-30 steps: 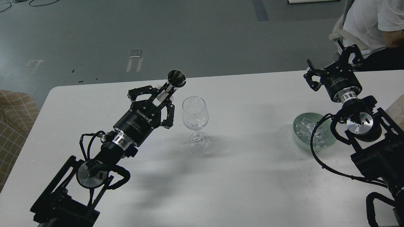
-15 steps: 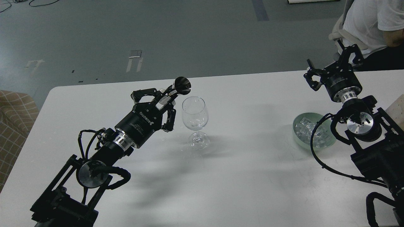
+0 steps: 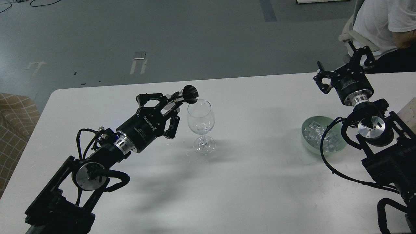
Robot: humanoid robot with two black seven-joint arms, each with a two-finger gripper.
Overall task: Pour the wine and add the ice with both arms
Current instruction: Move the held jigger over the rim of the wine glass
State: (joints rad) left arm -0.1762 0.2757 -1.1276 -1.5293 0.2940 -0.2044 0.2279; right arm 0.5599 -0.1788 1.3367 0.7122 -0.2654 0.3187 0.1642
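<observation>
A clear stemmed wine glass [image 3: 201, 125] stands upright near the middle of the white table [image 3: 247, 182]. My left gripper [image 3: 167, 107] is shut on a small dark metal measuring cup [image 3: 189, 94], tipped sideways with its mouth at the glass's rim on the left. The wine itself does not show. A pale green bowl [image 3: 307, 143] at the right holds the ice [image 3: 317, 131], a heap of clear cubes. My right gripper [image 3: 341, 70] is open and empty, raised behind the bowl near the table's far edge.
A seated person in a white shirt [image 3: 380, 22] is at the far right behind the table. A tan checked seat [image 3: 14, 123] stands left of the table. My right arm's cable [image 3: 328, 165] loops in front of the bowl.
My left gripper has tipped the measuring cup further over and brought its mouth to the glass's rim. The right arm has barely moved.
</observation>
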